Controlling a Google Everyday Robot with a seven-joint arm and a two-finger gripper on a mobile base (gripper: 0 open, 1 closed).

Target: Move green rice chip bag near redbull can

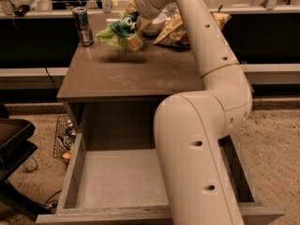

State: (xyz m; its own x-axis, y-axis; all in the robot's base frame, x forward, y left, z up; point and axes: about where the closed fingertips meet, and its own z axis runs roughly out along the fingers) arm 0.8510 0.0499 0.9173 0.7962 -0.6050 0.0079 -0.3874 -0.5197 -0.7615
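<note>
The green rice chip bag hangs in the air above the table top, with its shadow on the surface beneath it. My gripper is shut on the bag's upper right part, at the end of my white arm that reaches over the table from the right. The redbull can stands upright near the table's back left corner, a short way left of the bag.
A white bowl and a brown-and-yellow snack bag lie at the back of the brown table. An open drawer juts out below the table front. A wire basket sits on the floor at left.
</note>
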